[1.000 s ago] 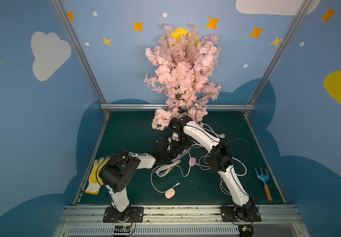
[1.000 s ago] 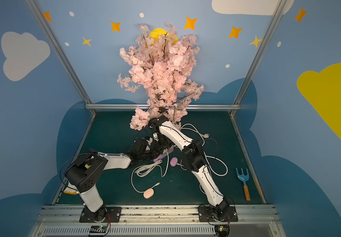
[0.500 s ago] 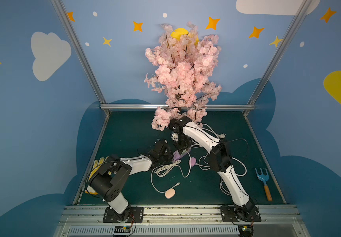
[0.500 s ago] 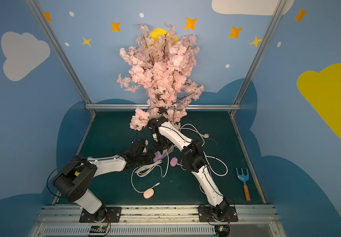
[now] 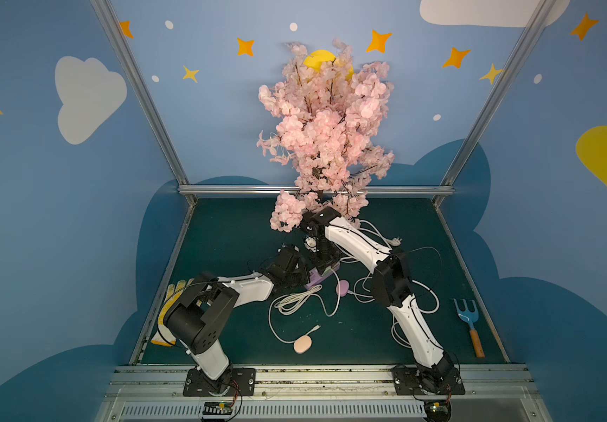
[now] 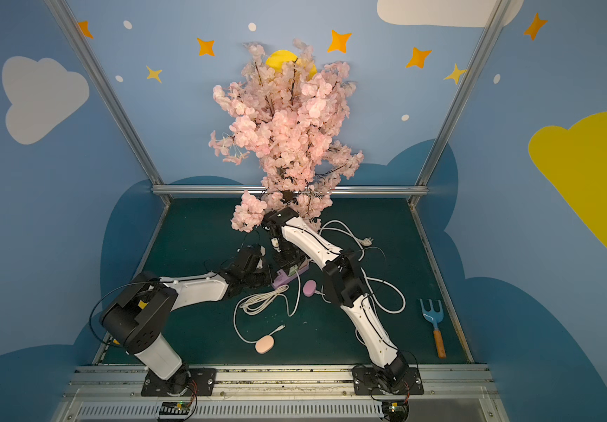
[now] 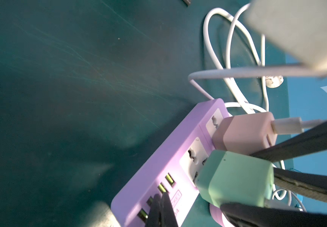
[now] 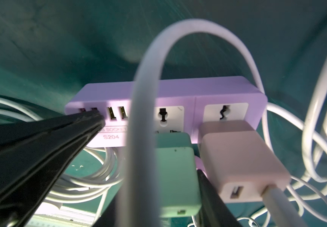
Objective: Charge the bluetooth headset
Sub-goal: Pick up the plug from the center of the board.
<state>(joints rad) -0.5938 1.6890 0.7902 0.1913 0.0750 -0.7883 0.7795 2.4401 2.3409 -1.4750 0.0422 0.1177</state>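
In both top views, a lilac plastic power strip (image 5: 318,281) (image 6: 283,279) is seen mid-frame on the dark green worktop (image 5: 221,237) (image 6: 192,237), with a lilac oval headset case (image 5: 342,288) (image 6: 309,288) just to its right. In the left wrist view, the left jaws are closed, tips on the strip's USB row. In the right wrist view, a mint-green charger block (image 8: 176,176) is clamped between the right jaws.

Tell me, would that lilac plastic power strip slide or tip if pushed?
Likely slides, not tips: the lilac plastic power strip lies flat on the green mat. The plugged-in pink charger cube and its white cable would probably drag along.
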